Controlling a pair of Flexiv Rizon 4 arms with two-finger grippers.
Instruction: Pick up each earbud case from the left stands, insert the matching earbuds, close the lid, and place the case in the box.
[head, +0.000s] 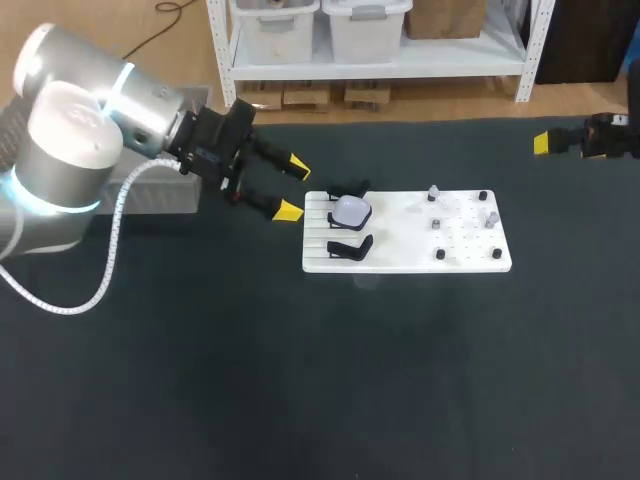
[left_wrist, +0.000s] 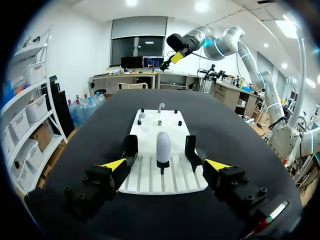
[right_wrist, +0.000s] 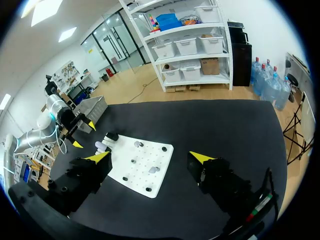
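Observation:
A white slatted board (head: 405, 258) lies mid-table. On its left end a pale earbud case (head: 351, 210) stands upright in the middle black stand, between two empty black stands (head: 350, 247). Small white earbuds (head: 433, 192) sit on pegs on the board's right half. My left gripper (head: 293, 189) is open, just left of the board and level with the case. In the left wrist view the case (left_wrist: 163, 146) stands ahead of this open gripper (left_wrist: 165, 165). My right gripper (head: 542, 143) is far off at the right edge. The right wrist view shows it open (right_wrist: 150, 157) above the table, with the board (right_wrist: 142, 182) ahead.
A grey box (head: 160, 192) sits at the table's left edge behind my left arm. Black pegs (head: 483, 196) dot the board's right half. Dark tabletop stretches in front of the board and to its right.

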